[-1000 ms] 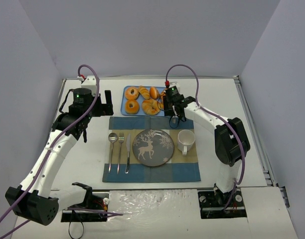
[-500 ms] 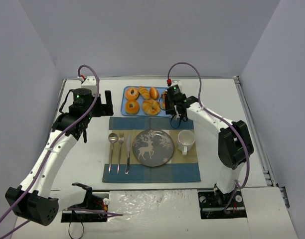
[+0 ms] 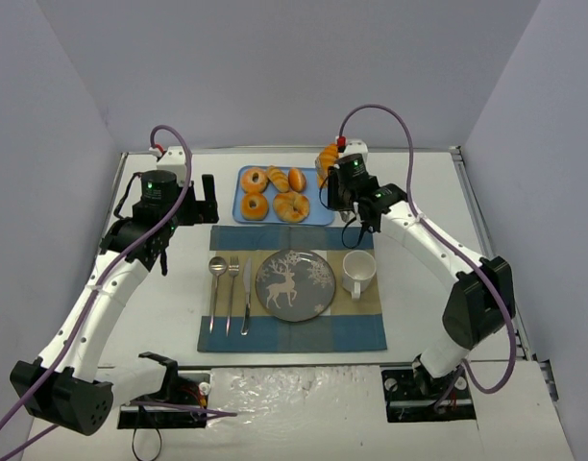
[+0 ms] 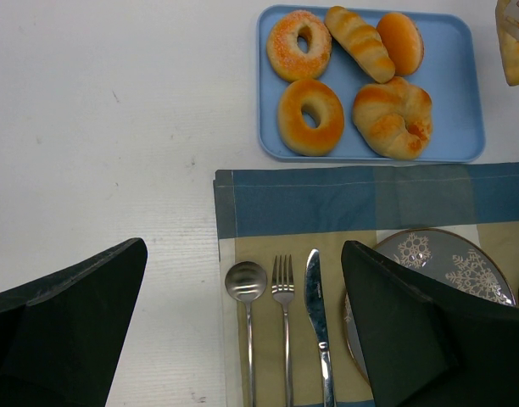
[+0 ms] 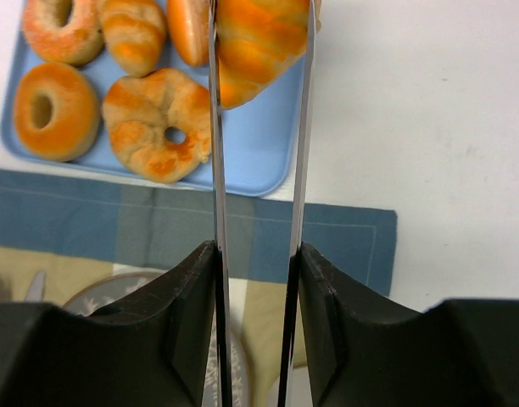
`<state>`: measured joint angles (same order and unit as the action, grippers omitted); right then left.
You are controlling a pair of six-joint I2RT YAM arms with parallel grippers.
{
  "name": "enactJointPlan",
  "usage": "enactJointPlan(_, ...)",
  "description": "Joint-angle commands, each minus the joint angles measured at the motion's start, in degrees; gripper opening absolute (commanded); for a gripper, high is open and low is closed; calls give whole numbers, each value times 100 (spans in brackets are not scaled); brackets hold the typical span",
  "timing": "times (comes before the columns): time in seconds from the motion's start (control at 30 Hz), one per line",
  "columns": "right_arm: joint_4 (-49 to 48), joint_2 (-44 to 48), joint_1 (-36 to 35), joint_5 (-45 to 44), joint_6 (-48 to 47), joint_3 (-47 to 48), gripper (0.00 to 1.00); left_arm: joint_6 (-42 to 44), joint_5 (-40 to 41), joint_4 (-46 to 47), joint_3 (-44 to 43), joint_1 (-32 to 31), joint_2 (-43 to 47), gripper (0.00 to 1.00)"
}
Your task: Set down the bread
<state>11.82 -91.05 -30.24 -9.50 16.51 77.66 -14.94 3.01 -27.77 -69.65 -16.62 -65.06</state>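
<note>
The deer-print plate lies bare on the placemat, so setting down remains, likely there; the cup stands just beside it. The left end effector hangs parted, holding nothing. Farther off, the pick looks done: the right end effector clamps the bread above the tray's right edge, clear of the donuts.

The bread, a ridged golden-orange pastry with a tapered end, is seen clamped between the thin fingers of the right gripper. It is held aloft and tilted at upper centre of the frame, beside the blue tray.
</note>
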Motion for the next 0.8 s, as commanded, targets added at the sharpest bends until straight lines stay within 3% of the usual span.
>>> enactJointPlan(0.0, -105, 720, -200, 773, 77, -281, 0, 131, 46, 193, -335, 40, 41, 97)
enactJointPlan(0.3, -66, 1702, -852, 1530, 287, -1264, 0, 122, 16, 193, -348, 36, 59, 97)
enactJointPlan(0.77, 34, 2047, -1954, 1284, 631, -2065, 0, 122, 33, 176, -348, 36, 28, 97)
